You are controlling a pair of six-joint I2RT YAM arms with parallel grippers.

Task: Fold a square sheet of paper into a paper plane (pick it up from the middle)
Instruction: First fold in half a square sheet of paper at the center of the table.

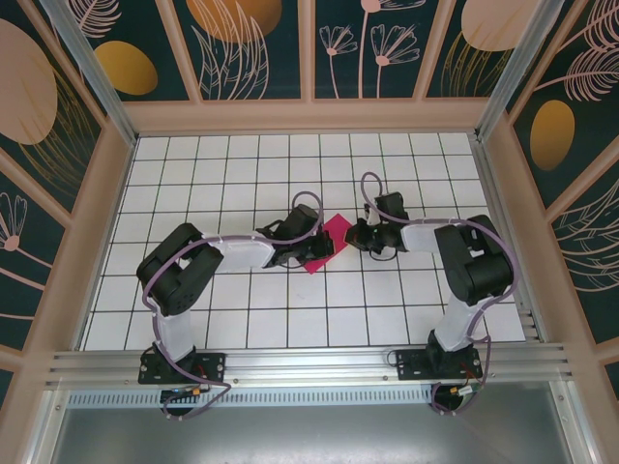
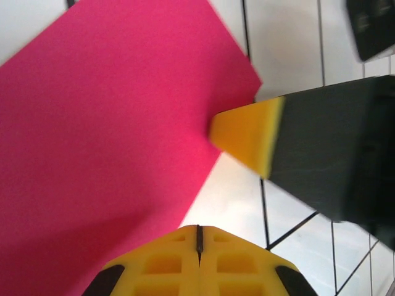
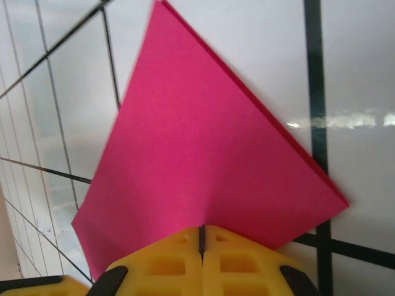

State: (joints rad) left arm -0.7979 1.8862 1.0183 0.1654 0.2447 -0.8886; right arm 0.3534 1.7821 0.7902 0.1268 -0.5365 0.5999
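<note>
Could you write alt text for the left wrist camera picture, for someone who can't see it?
A bright pink sheet of paper lies on a white tiled table, covering the left side. The left gripper, yellow-tipped and shut, pokes in from below; the right gripper meets the paper's right edge.

This is a small robot test booth, like a box made for trying things out. Two robot arms (image 1: pixel 184 275) are bolted to a metal rail (image 1: pixel 309 365) at the edge of a white table (image 1: pixel 242 164) marked in squares. Walls (image 1: pixel 251 48) painted with flowers and leaves stand all around.
</note>
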